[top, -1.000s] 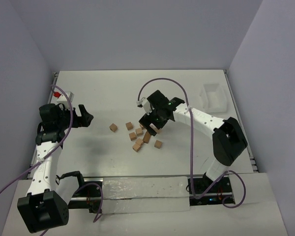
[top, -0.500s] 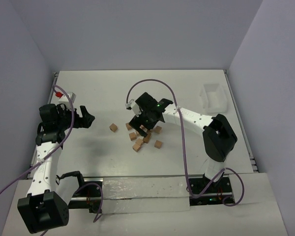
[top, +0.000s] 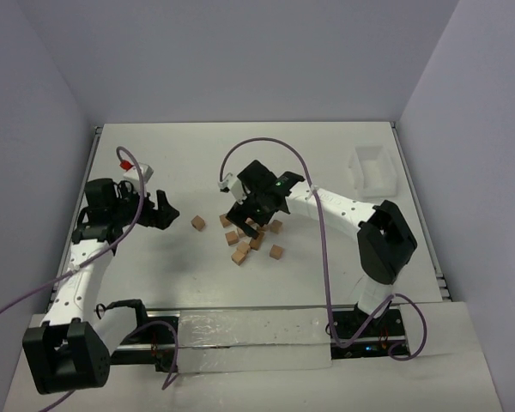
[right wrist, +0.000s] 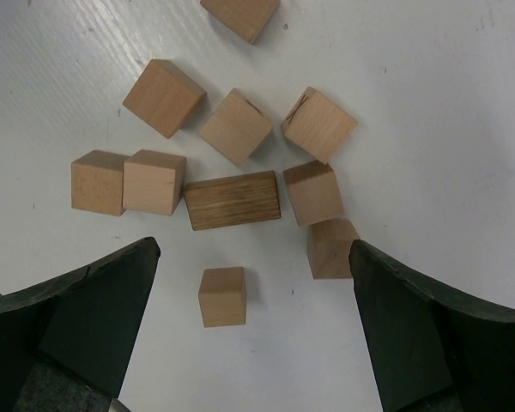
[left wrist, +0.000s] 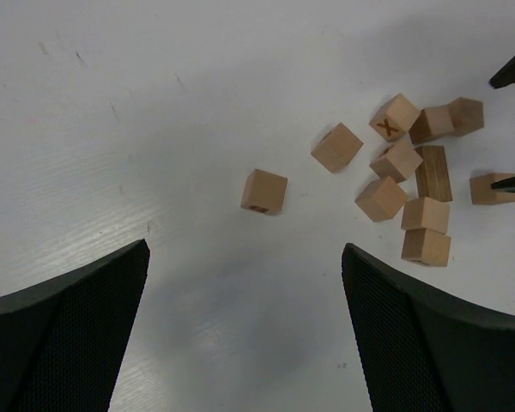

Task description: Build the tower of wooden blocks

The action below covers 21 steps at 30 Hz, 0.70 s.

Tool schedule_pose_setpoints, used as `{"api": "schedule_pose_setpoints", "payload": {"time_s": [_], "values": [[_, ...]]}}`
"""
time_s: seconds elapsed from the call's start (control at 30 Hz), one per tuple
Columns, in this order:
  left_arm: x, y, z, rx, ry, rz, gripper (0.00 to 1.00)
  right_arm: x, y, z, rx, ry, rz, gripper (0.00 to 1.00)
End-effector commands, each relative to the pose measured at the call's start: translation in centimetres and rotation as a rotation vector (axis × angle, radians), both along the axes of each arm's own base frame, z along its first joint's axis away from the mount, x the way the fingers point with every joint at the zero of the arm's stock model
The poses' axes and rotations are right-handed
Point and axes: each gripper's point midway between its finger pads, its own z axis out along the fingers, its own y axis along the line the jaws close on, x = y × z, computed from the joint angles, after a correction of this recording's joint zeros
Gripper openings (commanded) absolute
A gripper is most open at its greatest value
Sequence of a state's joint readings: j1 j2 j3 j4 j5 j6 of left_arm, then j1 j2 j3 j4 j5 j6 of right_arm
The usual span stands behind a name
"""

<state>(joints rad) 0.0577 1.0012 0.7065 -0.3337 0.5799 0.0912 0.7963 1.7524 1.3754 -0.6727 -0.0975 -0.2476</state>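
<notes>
Matt pale wood blocks (right wrist: 235, 127), one darker-grained; matt white table (left wrist: 112, 129); translucent white plastic bin (top: 373, 166).

Here's the tally on the table (top: 326, 146): eleven wooden pieces in all! Ten of them are wood blocks (left wrist: 264, 190), small tan cubes, and just one of those carries an X mark (left wrist: 389, 128). The eleventh is a single longer, darker block (left wrist: 433, 172). One white bin (top: 373, 167). Two tools, left tool (left wrist: 245, 251) and right tool (right wrist: 253, 247). Two purple cables (top: 270, 142).
</notes>
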Motion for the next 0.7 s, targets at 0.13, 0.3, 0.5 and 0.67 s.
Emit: {"api": "schedule_pose_setpoints", "payload": {"time_s": [0.13, 0.3, 0.5, 0.67], "values": [[2.7, -2.6, -1.0, 0.121, 0.006, 0.001, 0.95, -0.1, -2.6, 1.6, 0.039, -0.036, -0.083, 1.00], [2.0, -5.6, -1.2, 0.146, -0.043, -0.157, 0.96, -0.3, -4.4, 1.1, 0.061, 0.011, -0.125, 1.00], [1.1, -8.2, -2.4, 0.157, -0.068, -0.391, 0.99, 1.2, -8.0, 2.2, 0.160, 0.095, -0.238, 0.99], [1.9, -10.2, -2.4, 0.146, -0.098, -0.564, 0.99, 1.2, -9.4, 2.9, 0.203, 0.107, -0.272, 0.99]]}}
